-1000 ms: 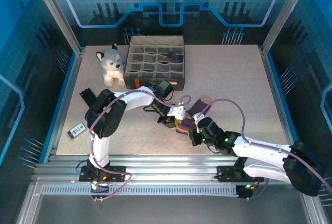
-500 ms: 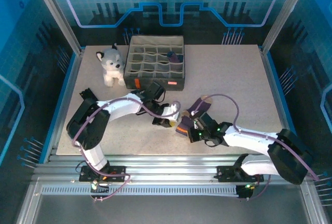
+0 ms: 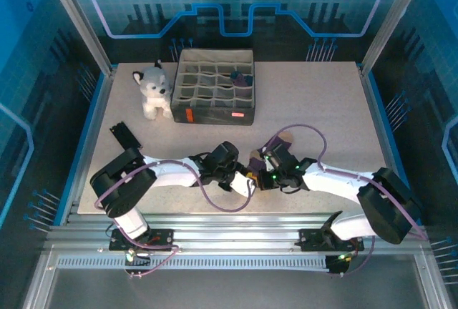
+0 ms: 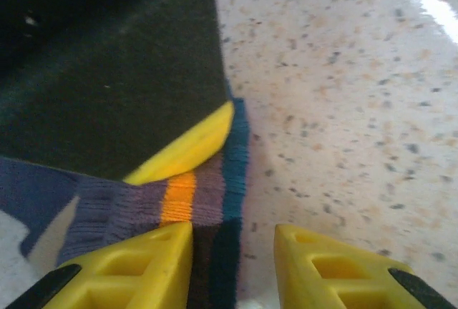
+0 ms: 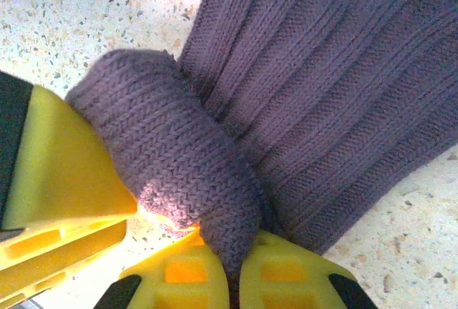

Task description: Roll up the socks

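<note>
The socks (image 5: 322, 87) lie bunched together on the speckled bench (image 3: 336, 109), toward its near edge and about midway across, between the two arms. A thick fold of purple knit is pinched tight in the jaws of the right gripper (image 5: 232, 270), with the ribbed leg and a tan patch spreading behind it. The left gripper (image 4: 232, 252) sits low just beside, its jaws parted a little around the orange-and-teal striped edge (image 4: 204, 194), not squeezing it as far as the close view lets me judge. Further back stands a grey compartment box (image 3: 215, 116), and to its left a plush husky (image 3: 153, 91).
</note>
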Available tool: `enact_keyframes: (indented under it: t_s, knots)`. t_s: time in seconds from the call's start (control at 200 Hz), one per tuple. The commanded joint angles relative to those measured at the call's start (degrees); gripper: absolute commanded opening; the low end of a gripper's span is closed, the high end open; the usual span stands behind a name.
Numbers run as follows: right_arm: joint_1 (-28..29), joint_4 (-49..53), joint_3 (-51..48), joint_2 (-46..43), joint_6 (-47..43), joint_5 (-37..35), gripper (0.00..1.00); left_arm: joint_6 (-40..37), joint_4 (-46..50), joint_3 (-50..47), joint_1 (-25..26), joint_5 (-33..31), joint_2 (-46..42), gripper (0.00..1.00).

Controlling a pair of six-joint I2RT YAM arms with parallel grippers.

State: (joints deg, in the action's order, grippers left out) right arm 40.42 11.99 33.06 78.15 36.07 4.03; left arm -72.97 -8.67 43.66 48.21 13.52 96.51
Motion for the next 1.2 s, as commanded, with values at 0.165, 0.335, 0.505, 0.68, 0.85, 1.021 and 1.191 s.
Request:
enact_keyframes:
  t_s: [0.165,0.335,0.505,0.68,0.85,1.021,1.191]
  knots:
    - [-1.17,6.28,-0.20,2.05,0.10,1.68,0.00,-3.64,-1.89,1.50,0.18,-3.87,2.92,0.38]
    - [-2.12,6.98,0.16,1.92,-0.35,3.07,0.00,-4.35,-0.15,1.22,0.13,-3.58,2.99,0.38]
    - [-3.06,7.80,0.73,1.84,-0.83,4.69,0.00,-6.22,4.12,3.12,-0.08,-4.89,5.58,0.38]
    - [-4.14,8.92,1.18,0.38,-1.14,6.80,0.00,-8.03,10.60,6.14,-0.21,-6.60,7.97,0.33]
    - [-5.51,10.63,1.67,-0.85,-1.93,8.70,0.01,-8.70,15.30,6.76,-0.16,-7.29,8.08,0.19]
    - [-6.36,13.48,3.19,-2.99,-2.56,8.07,0.16,-8.12,22.82,9.43,-0.21,-4.99,8.01,0.00]
    - [-7.01,13.58,1.99,-8.29,-2.32,6.90,0.43,-6.40,32.68,15.53,-1.34,0.89,8.95,0.00]
